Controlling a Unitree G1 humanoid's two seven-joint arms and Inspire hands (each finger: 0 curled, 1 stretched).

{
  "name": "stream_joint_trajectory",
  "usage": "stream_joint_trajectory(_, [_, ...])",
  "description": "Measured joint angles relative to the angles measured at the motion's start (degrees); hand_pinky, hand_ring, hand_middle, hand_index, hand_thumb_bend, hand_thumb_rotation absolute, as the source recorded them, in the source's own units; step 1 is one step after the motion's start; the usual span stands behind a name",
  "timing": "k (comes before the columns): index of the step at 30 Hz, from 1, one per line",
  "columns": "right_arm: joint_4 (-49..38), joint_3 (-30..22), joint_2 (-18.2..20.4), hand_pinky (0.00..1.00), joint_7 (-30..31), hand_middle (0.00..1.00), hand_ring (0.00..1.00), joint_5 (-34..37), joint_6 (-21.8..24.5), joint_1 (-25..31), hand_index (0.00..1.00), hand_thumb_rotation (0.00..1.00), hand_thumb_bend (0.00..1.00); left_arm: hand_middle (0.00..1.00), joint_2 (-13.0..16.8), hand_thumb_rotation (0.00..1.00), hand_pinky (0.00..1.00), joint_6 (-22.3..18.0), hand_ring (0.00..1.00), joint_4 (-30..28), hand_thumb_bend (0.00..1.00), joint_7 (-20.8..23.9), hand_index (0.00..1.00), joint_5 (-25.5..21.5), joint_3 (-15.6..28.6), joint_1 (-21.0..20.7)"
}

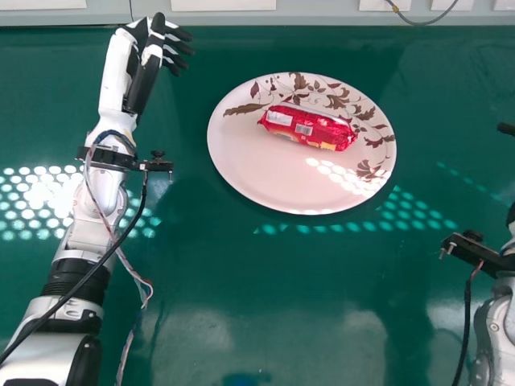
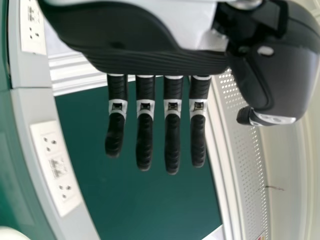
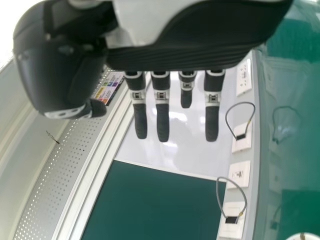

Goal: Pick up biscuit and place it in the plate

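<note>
The red biscuit packet (image 1: 308,127) lies on the white plate (image 1: 265,177), over the upper middle part of its leaf-patterned surface. To the plate's left, apart from it, my left hand (image 1: 146,64) is at the far side of the table in the head view. In the left wrist view the left hand (image 2: 145,115) has its fingers straight and holds nothing. My right hand (image 1: 507,129) shows at the right edge of the head view, well away from the plate. The right wrist view has the right hand (image 3: 162,110) with straight fingers and nothing held.
The green table (image 1: 257,297) carries bright dotted light patches. A grey strip with sockets (image 1: 223,4) and a thin cable (image 1: 418,19) runs along its far edge. A cable hangs from each forearm.
</note>
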Motion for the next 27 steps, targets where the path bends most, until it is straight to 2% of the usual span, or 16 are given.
stream_joint_trajectory(5, [-0.03, -0.67, 0.53, 0.69, -0.03, 0.8, 0.78, 1.26, -0.06, 0.54, 0.78, 0.13, 0.46, 0.42, 0.03, 0.04, 0.32, -0.25, 0.38, 0.14, 0.48, 2.14, 0.48, 0.04, 1.35, 2.31])
stream_joint_trajectory(11, [-0.02, -0.73, 0.74, 0.69, -0.12, 0.8, 0.77, 1.21, -0.61, 1.11, 0.79, 0.16, 0.47, 0.41, 0.87, 0.04, 0.31, -3.8, 0.36, -0.42, 0.48, 2.87, 0.48, -0.49, 3.03, 3.3])
stream_joint_trajectory(22, [-0.02, -0.73, 0.81, 0.7, -0.71, 0.8, 0.78, 1.18, -1.18, 2.16, 0.8, 0.19, 0.49, 0.41, 1.73, 0.04, 0.31, -3.8, 0.36, -0.6, 0.48, 1.77, 0.48, -1.77, 4.08, 3.54])
stream_joint_trajectory(27, [-0.09, -0.71, 0.99, 0.67, -0.84, 0.78, 0.76, 1.14, -1.18, 2.52, 0.78, 0.2, 0.49, 0.4, 2.86, 0.04, 0.31, -3.42, 0.36, -1.54, 0.48, 2.64, 0.48, 0.09, 4.24, 4.19])
